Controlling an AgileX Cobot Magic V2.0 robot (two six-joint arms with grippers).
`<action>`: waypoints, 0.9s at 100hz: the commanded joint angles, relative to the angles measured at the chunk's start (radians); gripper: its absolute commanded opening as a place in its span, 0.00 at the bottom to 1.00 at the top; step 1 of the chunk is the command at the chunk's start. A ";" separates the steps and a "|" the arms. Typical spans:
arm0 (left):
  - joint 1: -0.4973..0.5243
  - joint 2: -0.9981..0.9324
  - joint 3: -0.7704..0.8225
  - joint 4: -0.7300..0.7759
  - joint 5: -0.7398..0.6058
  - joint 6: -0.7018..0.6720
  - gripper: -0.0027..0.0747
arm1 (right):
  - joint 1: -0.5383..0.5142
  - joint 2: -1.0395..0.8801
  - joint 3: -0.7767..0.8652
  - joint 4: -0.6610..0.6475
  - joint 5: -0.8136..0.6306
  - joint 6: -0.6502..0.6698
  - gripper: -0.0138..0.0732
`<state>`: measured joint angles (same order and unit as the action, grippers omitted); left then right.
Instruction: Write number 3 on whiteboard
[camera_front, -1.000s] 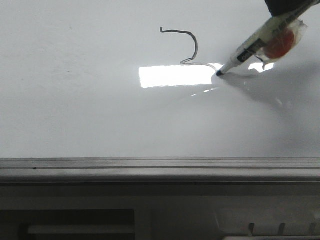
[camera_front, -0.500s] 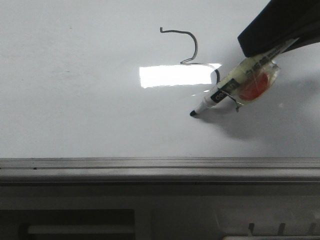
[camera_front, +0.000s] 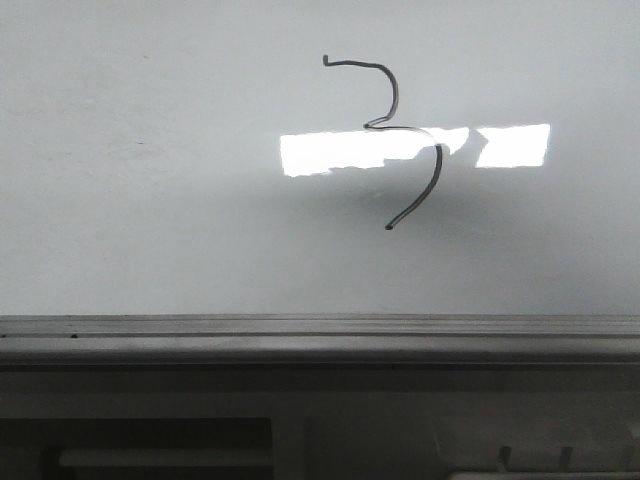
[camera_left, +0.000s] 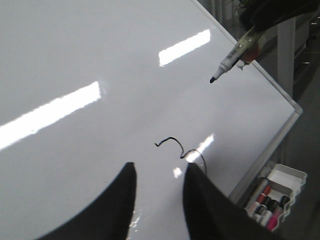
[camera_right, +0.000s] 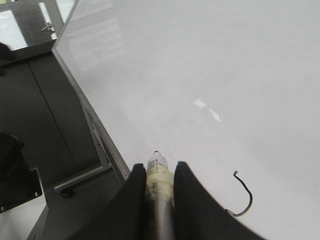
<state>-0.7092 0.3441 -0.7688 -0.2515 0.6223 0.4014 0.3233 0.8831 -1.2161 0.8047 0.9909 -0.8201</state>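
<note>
The number 3 (camera_front: 438, 165) is a thin dark line on the whiteboard (camera_front: 150, 220), with a small hook at its top and a long curved tail. It also shows in the left wrist view (camera_left: 172, 138), and its upper part shows in the right wrist view (camera_right: 249, 194). My right gripper (camera_right: 159, 167) is shut on a marker (camera_right: 158, 161). The marker (camera_left: 231, 54) hangs in the air above the board, tip down and off the surface. My left gripper (camera_left: 161, 172) is open and empty, held back, well away from the 3. Neither gripper shows in the front view.
A grey metal rail (camera_front: 300, 335) runs along the board's near edge. A bright rectangular light reflection (camera_front: 340, 152) lies across the 3. A white tray of markers (camera_left: 277, 192) sits beyond the board's corner. The board's edge (camera_right: 95, 127) drops to a dark floor.
The marker drew the lower curve and tail of the 3. It then lifted off the board, and the right gripper with it has left the front view.
</note>
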 joint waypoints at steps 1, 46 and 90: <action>0.000 0.125 -0.043 -0.110 -0.087 0.035 0.60 | -0.002 0.019 -0.042 0.039 0.028 -0.061 0.11; 0.000 0.565 -0.300 -0.536 0.305 0.464 0.51 | 0.285 0.073 -0.008 -0.080 0.049 -0.216 0.11; 0.000 0.617 -0.309 -0.552 0.353 0.475 0.51 | 0.546 0.196 -0.009 -0.115 -0.194 -0.216 0.11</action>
<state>-0.7092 0.9680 -1.0446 -0.7448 1.0035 0.8756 0.8546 1.0806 -1.1996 0.6590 0.8670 -1.0267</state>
